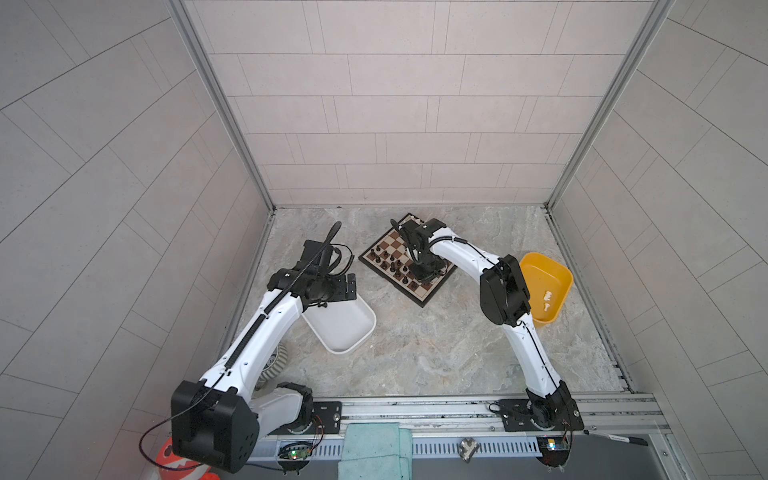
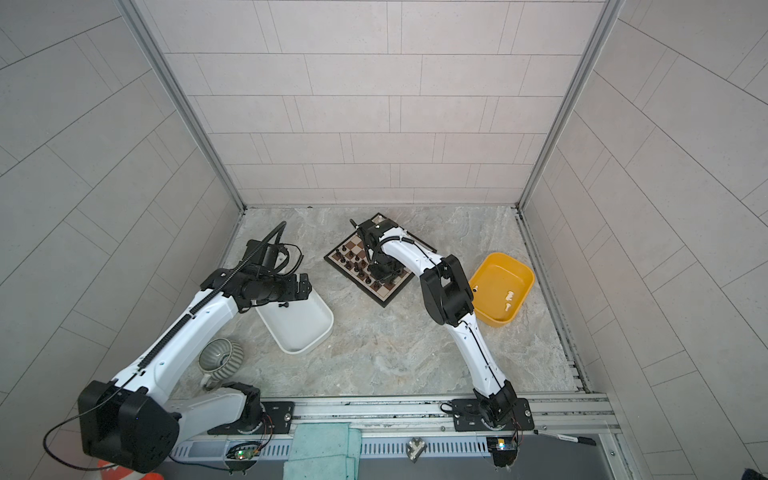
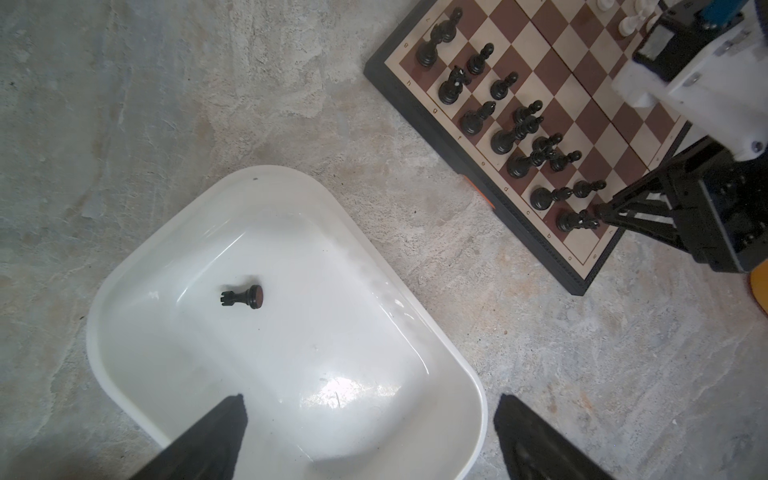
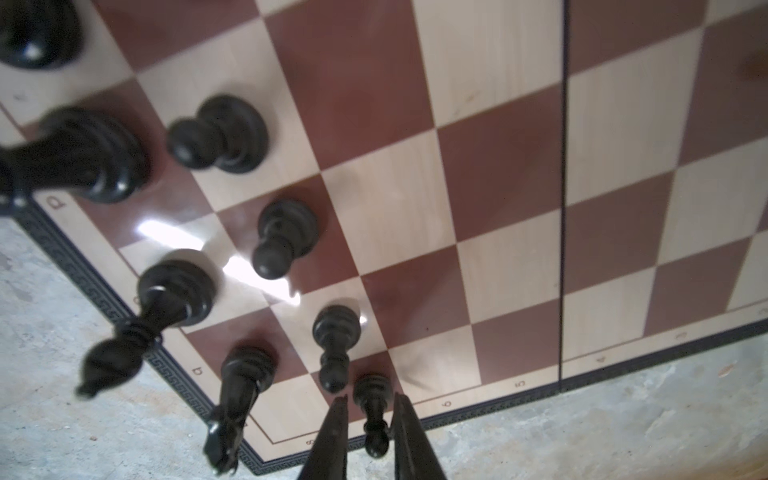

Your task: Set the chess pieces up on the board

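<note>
The board (image 1: 386,245) lies turned like a diamond at the back middle in both top views. Several black chess pieces (image 3: 503,139) stand along its near-left side. White pieces (image 3: 627,25) show at its far side. My right gripper (image 4: 371,397) is low over the board's corner, open a little. A black pawn (image 4: 372,388) stands between its fingers, with a gap on one side. My left gripper (image 3: 370,399) hangs wide open and empty over the white tub (image 3: 291,353). A black rook (image 3: 243,297) lies on its side in that tub.
A yellow tub (image 1: 548,270) at the right holds a few white pieces (image 1: 547,296). A ribbed grey cup (image 2: 220,357) sits by the left arm's base. Along the front rail are a teal cloth (image 1: 374,449) and a marker pen (image 1: 615,438). Tiled walls close in three sides.
</note>
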